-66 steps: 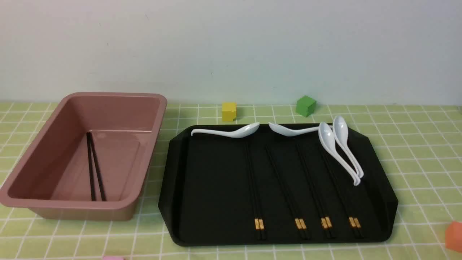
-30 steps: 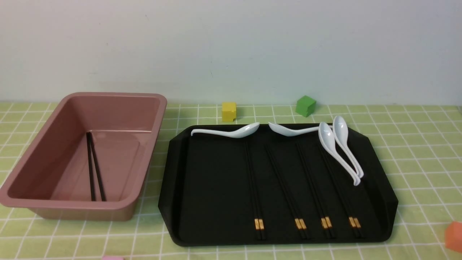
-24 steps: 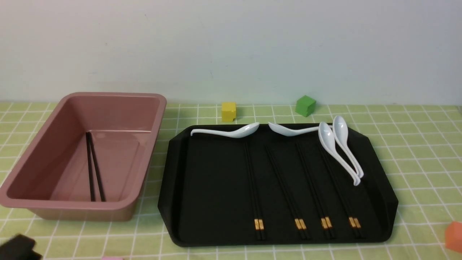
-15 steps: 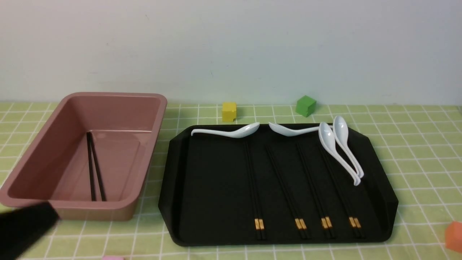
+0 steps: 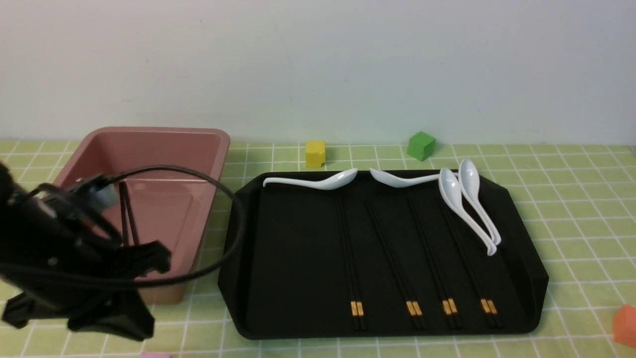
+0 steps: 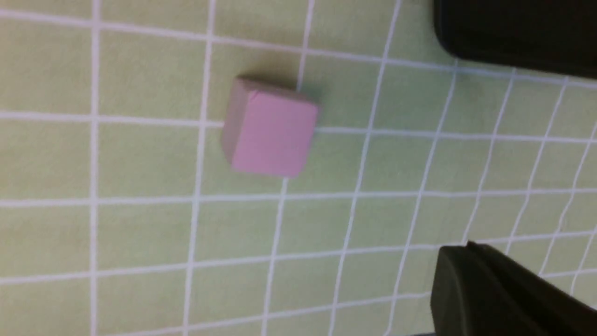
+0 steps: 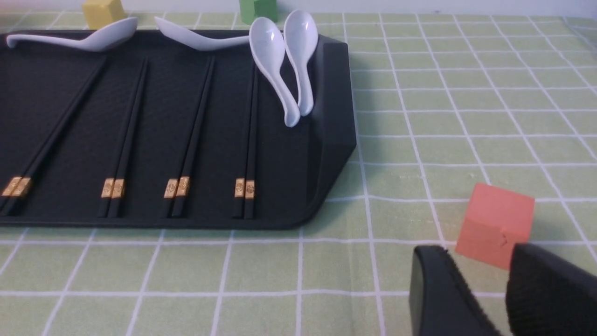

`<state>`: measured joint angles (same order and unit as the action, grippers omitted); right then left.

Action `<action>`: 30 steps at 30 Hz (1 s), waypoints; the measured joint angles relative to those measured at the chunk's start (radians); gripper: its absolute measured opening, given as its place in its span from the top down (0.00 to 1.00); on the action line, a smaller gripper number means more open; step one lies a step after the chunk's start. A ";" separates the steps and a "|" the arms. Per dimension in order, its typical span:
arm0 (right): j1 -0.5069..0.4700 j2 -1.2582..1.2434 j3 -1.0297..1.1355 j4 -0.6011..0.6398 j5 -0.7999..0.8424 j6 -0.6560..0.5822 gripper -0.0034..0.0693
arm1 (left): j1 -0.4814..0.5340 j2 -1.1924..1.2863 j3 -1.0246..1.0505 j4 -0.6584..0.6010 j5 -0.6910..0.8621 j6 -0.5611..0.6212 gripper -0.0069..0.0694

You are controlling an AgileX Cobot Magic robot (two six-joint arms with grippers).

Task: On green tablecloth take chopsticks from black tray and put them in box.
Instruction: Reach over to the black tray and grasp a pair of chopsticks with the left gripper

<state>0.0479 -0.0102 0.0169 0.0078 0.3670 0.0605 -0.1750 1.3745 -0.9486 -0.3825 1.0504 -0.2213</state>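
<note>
Left arm (image 5: pixel 54 248) low at the near-left corner, black and bulky, blocking the front wall of the box (image 5: pixel 159 130), a cable (image 5: pixel 237 214) looping off it across the box to the tray's left edge. Left gripper (image 5: pixel 131 291) hangs well above the cloth (image 5: pixel 571 209) in front of the box; its wrist view catches only one dark finger (image 6: pixel 494 294), so whether it is spread or closed I cannot tell. That view looks down on a pink cube (image 6: pixel 270 135) sitting on the cloth, with a corner of the tray beyond it. One pair of chopsticks (image 5: pixel 128 214) lies inside the box, partly hidden by the arm. Four more pairs (image 5: pixel 392 263) lie in a row on the tray (image 5: pixel 293 248), gold bands toward the near rim, untouched. Four white spoons (image 5: pixel 449 191) rest along the tray's far side. Right gripper (image 7: pixel 478 249) sits low off the tray's near-right corner, fingers parted and empty, an orange cube (image 7: pixel 494 219) just beyond them. Yellow cube (image 5: pixel 315 153) and green cube (image 5: pixel 421 145) stand behind the tray.
</note>
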 joint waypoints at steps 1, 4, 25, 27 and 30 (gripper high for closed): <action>0.000 0.000 0.000 0.000 0.000 0.000 0.62 | -0.031 0.033 -0.018 0.005 -0.022 -0.021 0.93; 0.000 0.000 0.000 0.000 0.000 0.000 0.62 | -0.146 0.113 -0.088 0.038 -0.078 -0.121 0.93; 0.000 0.000 0.000 0.000 0.000 0.000 0.62 | -0.560 0.741 -0.766 0.423 -0.082 -0.684 0.51; 0.000 0.000 0.000 0.000 0.000 0.000 0.62 | -0.560 0.783 -0.803 0.428 -0.070 -0.684 0.51; 0.000 0.000 0.000 0.000 0.000 0.000 0.62 | -0.560 0.831 -0.827 0.439 -0.064 -0.685 0.52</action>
<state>0.0479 -0.0102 0.0169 0.0078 0.3670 0.0605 -0.7348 2.2055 -1.7753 0.0564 0.9860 -0.9065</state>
